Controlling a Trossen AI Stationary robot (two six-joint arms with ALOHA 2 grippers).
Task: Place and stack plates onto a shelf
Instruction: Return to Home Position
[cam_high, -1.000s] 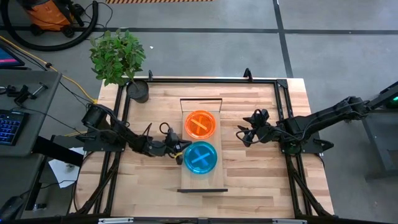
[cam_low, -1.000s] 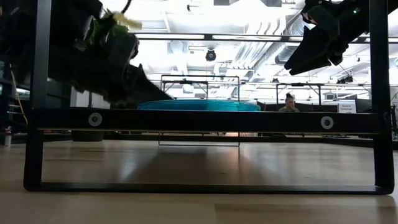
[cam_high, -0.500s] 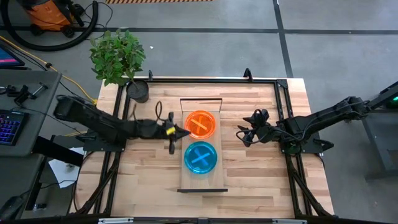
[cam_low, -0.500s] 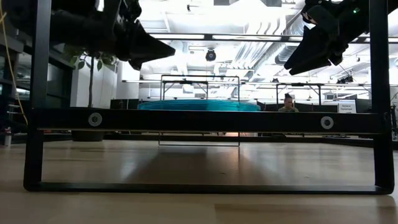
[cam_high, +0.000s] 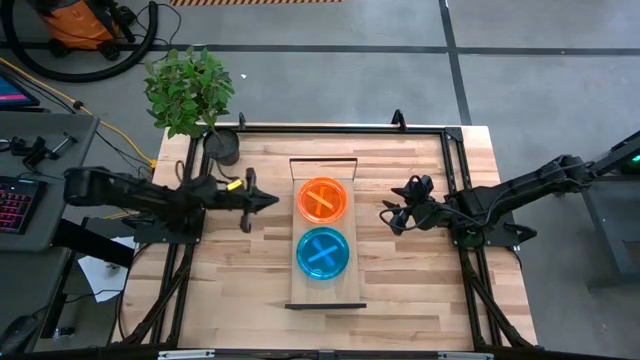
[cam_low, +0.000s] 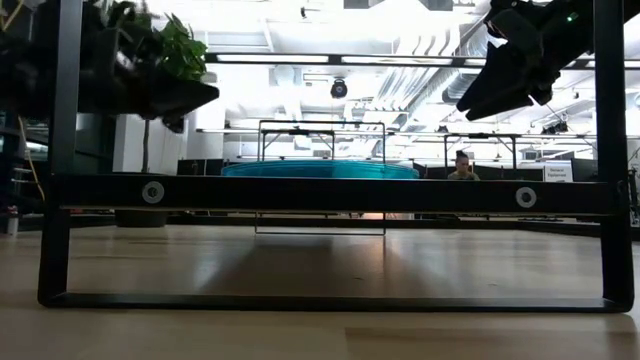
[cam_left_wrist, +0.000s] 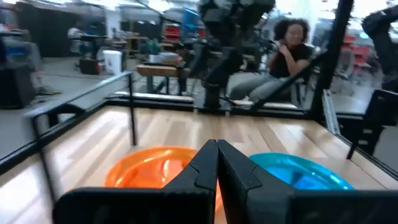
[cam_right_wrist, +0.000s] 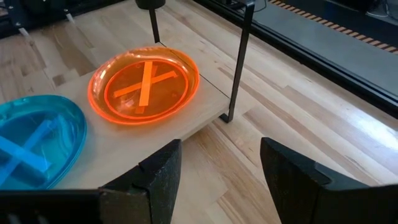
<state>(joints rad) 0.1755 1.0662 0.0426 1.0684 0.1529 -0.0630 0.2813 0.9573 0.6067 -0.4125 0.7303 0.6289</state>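
Note:
An orange plate (cam_high: 322, 200) and a cyan-blue plate (cam_high: 322, 253) lie flat side by side on the shelf (cam_high: 300, 290), a light-wood board with dark end rails; whether either is a stack cannot be told. My left gripper (cam_high: 274, 199) hovers left of the orange plate, shut and empty; in its wrist view the fingers (cam_left_wrist: 216, 163) meet in front of the orange plate (cam_left_wrist: 146, 169) and the blue plate (cam_left_wrist: 301, 173). My right gripper (cam_high: 386, 216) hangs open right of the shelf, and its wrist view (cam_right_wrist: 217, 177) looks onto the orange plate (cam_right_wrist: 144, 85) and the blue plate (cam_right_wrist: 34, 140).
A potted plant (cam_high: 190, 95) stands at the table's far left corner. A black frame (cam_high: 455, 180) runs round the tabletop. The shelf's end rails (cam_right_wrist: 239, 62) stand upright at both ends. A person (cam_left_wrist: 283, 53) sits beyond the table. Bare wood lies on both sides of the shelf.
My left gripper has drawn away from the blue plate's left edge, rising and moving toward the table's far side, then back toward the left edge, past the orange plate's side. Both plates have stayed where they were. The right arm has kept still.

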